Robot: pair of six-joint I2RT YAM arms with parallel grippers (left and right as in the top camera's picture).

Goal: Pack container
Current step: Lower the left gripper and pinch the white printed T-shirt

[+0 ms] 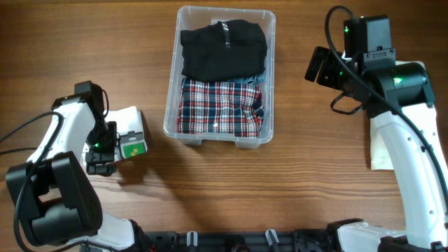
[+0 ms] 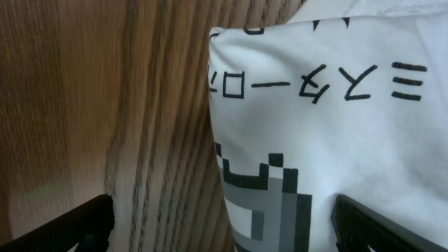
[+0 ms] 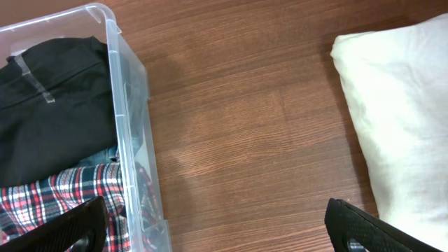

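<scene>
Left gripper [image 1: 103, 161] hangs just above the worktop [image 1: 280, 189] with its jaws spread wide and nothing between them. It sits at the near edge of a folded white T-shirt [image 1: 131, 133] printed with black lettering and a pixel graphic. In the left wrist view the shirt fills the right half of the picture, so one finger is over cloth and the other over bare wood.

From this gripper the clear plastic container [image 1: 170, 105] lies to the right and a little farther from the robot, near but not touching the shirt. Its long axis runs away from the robot. A folded black garment [image 1: 222, 45] fills the far half and a red plaid shirt [image 1: 220, 105] the near half, so anything added would probably have to go on top of them.

The left arm is the nearer one to the white shirt; its forearm is folded back and the wrist points down. The right gripper [image 1: 318, 66], also wide and empty, is held high just off the container's right wall. A folded cream garment [image 3: 406, 119] lies on the worktop on its other side.
</scene>
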